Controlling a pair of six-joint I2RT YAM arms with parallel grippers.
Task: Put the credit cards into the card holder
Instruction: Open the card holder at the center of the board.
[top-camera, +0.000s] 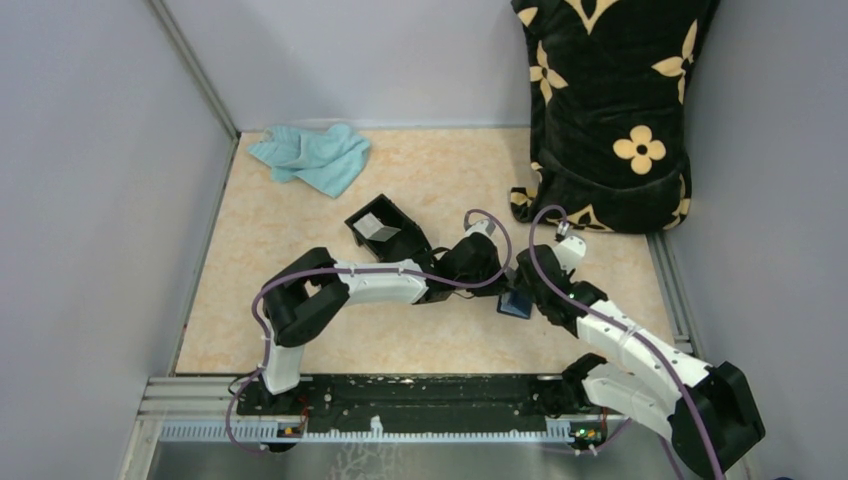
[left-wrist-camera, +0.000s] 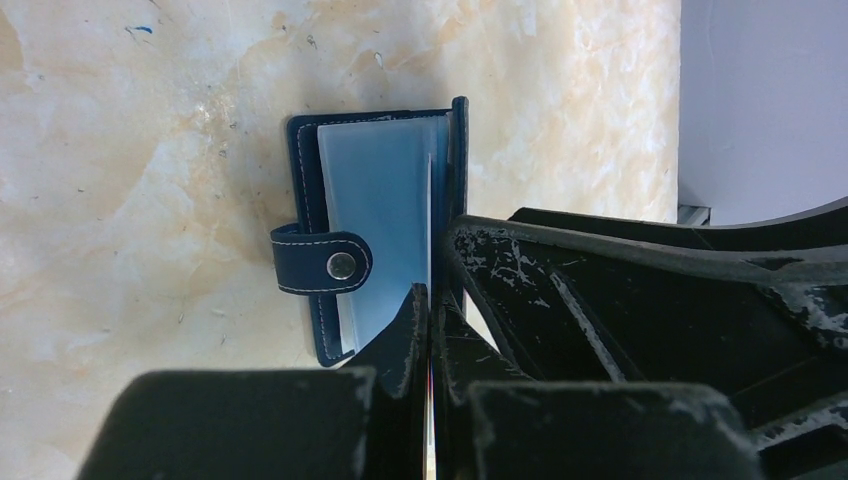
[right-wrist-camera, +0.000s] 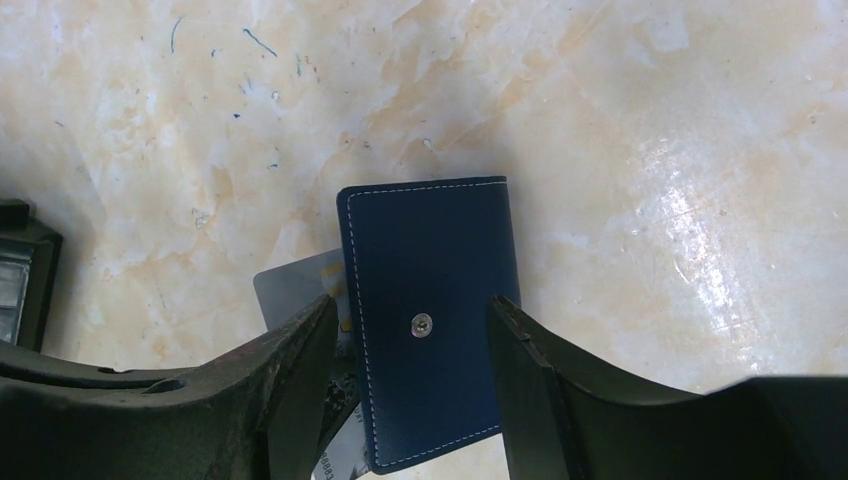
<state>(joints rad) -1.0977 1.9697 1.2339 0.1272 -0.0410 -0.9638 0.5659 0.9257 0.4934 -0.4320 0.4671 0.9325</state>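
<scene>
Right gripper (right-wrist-camera: 410, 305) part open around card holder (right-wrist-camera: 430, 250), 2 black fingers (right-wrist-camera: 300, 370) sitting beside its 2 long edges. Navy cover facing camera, white stitching running along its edges, silver snap (right-wrist-camera: 423, 323) sitting between fingertips. Pale grey credit card (right-wrist-camera: 295, 285) sticking out from behind holder's left edge, lower part hiding behind left finger. Marble-patterned surface (right-wrist-camera: 650, 150) lying beneath, no edge or corner of it showing, glare shining at right. Dark object (right-wrist-camera: 20, 270) showing at far left, too cropped to identify.

Pale grey walls (top-camera: 380, 60) enclose a marbled beige table (top-camera: 300, 330), with a teal cloth (top-camera: 312, 158) and a black floral bag (top-camera: 610, 110) at the back.
</scene>
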